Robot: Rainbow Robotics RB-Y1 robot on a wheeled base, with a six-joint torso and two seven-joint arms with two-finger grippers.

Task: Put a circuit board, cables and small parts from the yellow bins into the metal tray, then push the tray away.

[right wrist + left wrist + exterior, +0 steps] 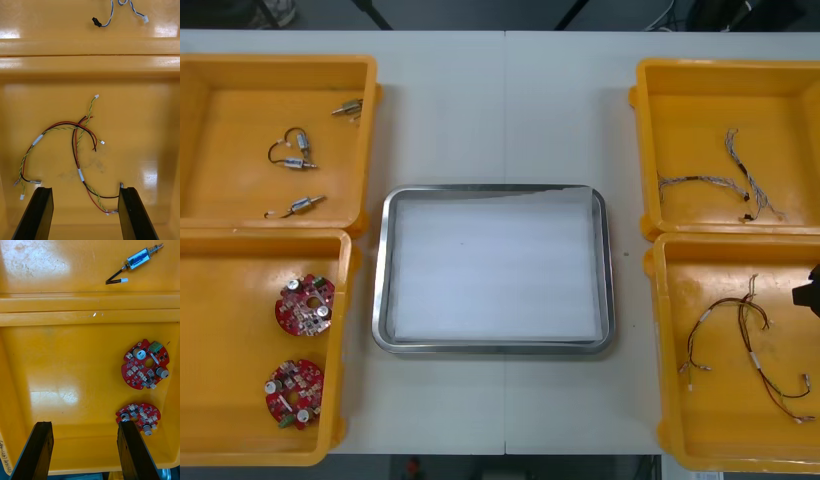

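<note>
**Starting layout.** The metal tray [380, 270] lies bare at the centre of the desk [500, 110], flanked by the yellow bins so that either arm can reach it. I hold the right gripper [85, 191] over the near right bin [658, 340] with fingers spread wide, one end of the red, black and yellow cables [80, 173] lying between them, seemingly for a descent. The left gripper [84, 424] hangs over the near left bin [230, 340], fingers equally wide, the nearer of two round red circuit boards [139, 416] just off one fingertip.
</note>
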